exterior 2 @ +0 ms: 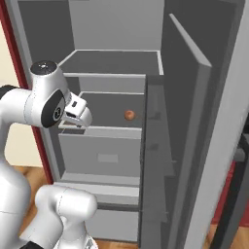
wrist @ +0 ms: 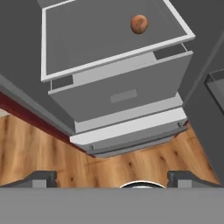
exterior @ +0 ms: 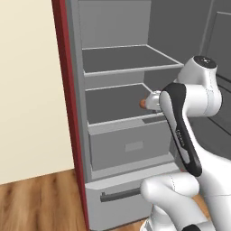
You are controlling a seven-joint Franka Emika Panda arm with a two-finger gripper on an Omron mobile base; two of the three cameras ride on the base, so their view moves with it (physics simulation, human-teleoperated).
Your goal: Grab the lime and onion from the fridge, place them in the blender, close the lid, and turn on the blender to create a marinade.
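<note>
Below, wood floor (wrist: 39, 144) under fridge (wrist: 127, 109)

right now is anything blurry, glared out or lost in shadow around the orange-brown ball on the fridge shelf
Left base view: flat, even rendered light, no glare; the small orange-brown round onion is only slightly hidden behind the white arm. Right base view: the onion is slightly soft but clear on the grey shelf. Hand view: the onion is sharp, with faint shading underneath.
</note>
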